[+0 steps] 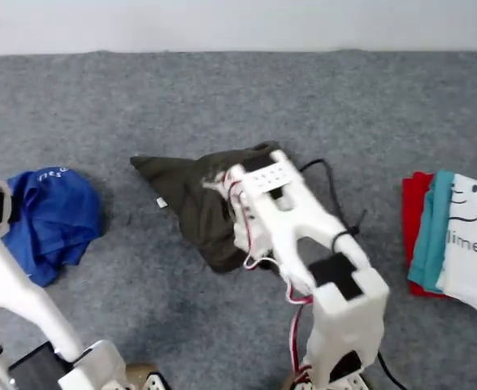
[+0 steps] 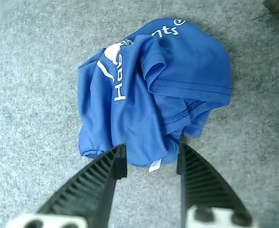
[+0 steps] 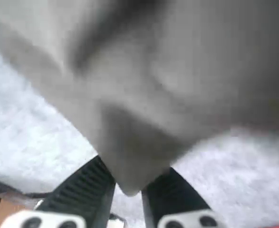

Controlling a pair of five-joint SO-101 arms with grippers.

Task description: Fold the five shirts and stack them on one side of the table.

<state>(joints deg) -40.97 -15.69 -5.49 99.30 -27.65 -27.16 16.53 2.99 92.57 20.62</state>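
While three folded shirts sit in a stack [image 1: 433,236] at one end of the desk [image 1: 319,97], we judge the fourth fold to be in hand: the right hand [image 3: 128,183] pinches a flap of the olive shirt [image 1: 185,195], crumpled mid-desk with one corner drawn to a point; the next move, we reckon, calls for laying that cloth over flat and square; the left hand [image 2: 151,159], spread and holding nothing, hangs above the blue shirt [image 2: 153,95], a rumpled, unfolded heap at the far end.
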